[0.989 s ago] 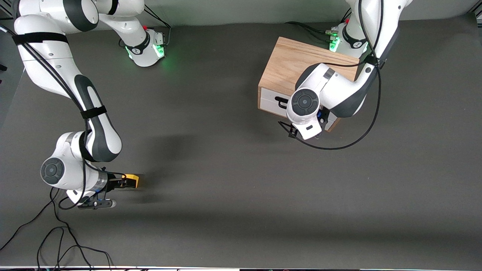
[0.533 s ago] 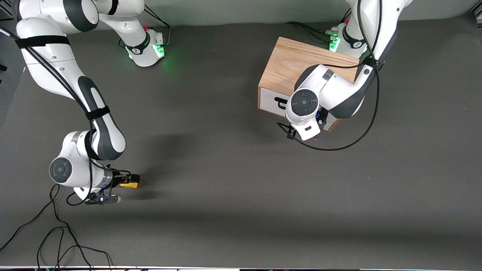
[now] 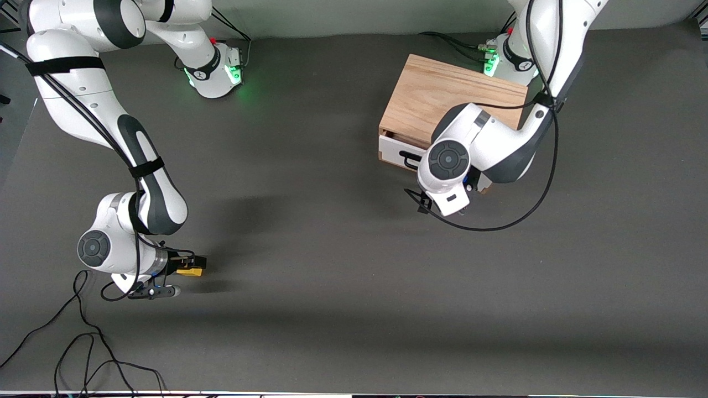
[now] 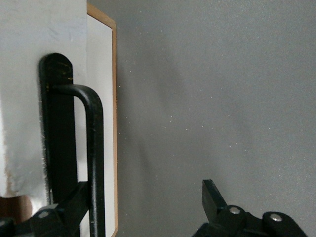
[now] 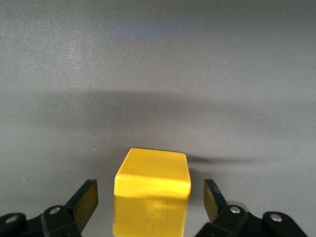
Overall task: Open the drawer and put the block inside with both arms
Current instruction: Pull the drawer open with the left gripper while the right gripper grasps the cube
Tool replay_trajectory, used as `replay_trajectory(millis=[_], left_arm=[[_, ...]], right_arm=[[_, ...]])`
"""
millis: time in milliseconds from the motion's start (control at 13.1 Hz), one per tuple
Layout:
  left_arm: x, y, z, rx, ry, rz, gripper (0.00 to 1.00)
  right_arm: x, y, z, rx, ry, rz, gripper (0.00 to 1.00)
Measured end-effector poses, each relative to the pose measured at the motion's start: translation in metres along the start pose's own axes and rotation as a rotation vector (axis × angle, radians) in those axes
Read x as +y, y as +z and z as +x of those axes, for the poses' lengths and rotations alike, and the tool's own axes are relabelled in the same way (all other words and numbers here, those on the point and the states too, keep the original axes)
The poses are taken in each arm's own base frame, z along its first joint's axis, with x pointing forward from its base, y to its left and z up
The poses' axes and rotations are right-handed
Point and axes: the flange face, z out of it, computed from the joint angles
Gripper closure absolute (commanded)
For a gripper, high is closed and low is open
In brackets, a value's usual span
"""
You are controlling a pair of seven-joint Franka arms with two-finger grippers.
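Note:
The yellow block (image 5: 152, 190) rests on the dark table (image 3: 343, 287) toward the right arm's end. My right gripper (image 5: 150, 190) is open around it, and a gap shows between the block and each of its fingers (image 5: 85, 197). From the front, the block (image 3: 191, 271) shows just under the right gripper (image 3: 189, 263). The white drawer (image 3: 394, 150) stands out a little from the wooden box (image 3: 442, 99). My left gripper (image 4: 145, 192) is open at the black handle (image 4: 94, 143), one finger (image 4: 66, 212) tucked beside the bar. The left wrist (image 3: 448, 160) hides only part of the handle from the front.
Black cables (image 3: 83, 354) lie on the table near the front edge at the right arm's end. A cable loop (image 3: 498, 221) hangs from the left arm next to the box. Green-lit bases (image 3: 221, 74) stand along the back edge.
The drawer front has come a little way out of the box, and the left wrist moved with it. The right arm's wrist has settled closer behind the block.

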Motion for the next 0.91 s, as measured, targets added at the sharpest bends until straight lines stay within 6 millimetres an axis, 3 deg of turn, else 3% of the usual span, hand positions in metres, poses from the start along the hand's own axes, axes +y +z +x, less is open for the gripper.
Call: replay_trajectory(millis=[228, 533, 913], left_arm=[[0.011, -0.005, 0.001, -0.001, 0.003, -0.023, 0.00], [0.040, -0.013, 0.004, -0.013, 0.004, -0.065, 0.00], [0.046, -0.010, -0.003, 0.014, 0.028, -0.055, 0.00]], right_arm=[[0.000, 0.002, 0.000, 0.006, 0.000, 0.000, 0.28], [0.000, 0.002, 0.000, 0.014, -0.003, -0.003, 0.65], [0.001, -0.015, 0.012, 0.060, -0.021, -0.025, 0.83]])
